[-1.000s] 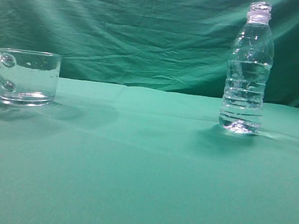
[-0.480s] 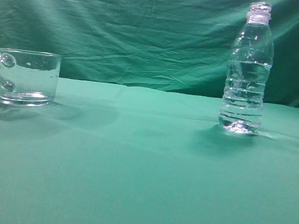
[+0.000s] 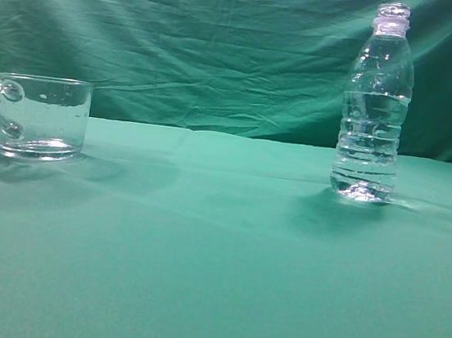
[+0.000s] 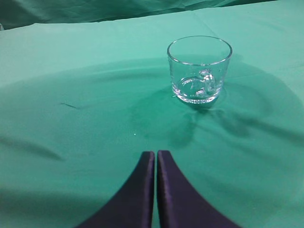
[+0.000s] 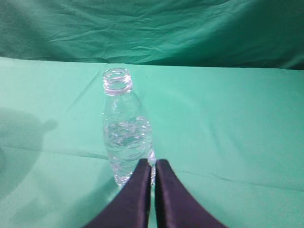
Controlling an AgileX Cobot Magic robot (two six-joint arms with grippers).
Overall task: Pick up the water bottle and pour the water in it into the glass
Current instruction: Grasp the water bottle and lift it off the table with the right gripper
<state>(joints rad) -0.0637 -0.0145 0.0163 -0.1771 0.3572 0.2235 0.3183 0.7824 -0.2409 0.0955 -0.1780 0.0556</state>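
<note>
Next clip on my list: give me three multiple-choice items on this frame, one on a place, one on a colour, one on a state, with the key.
1. In the exterior view, where does the water bottle stand relative to the glass?
A. To its right, well apart
B. Touching its handle
C. Inside it

2. What colour is the cloth covering the table?
A. White
B. Green
C. Red

3. How is the bottle's neck?
A. Sealed with a blue cap
B. Open, no cap
C. Gripped by an end effector

Key:
1 A: the bottle stands at the right and the glass at the far left, with bare cloth between them.
2 B: the cloth is green in all views.
3 B: the right wrist view shows the open threaded mouth, and the right end effector is short of the bottle.
</note>
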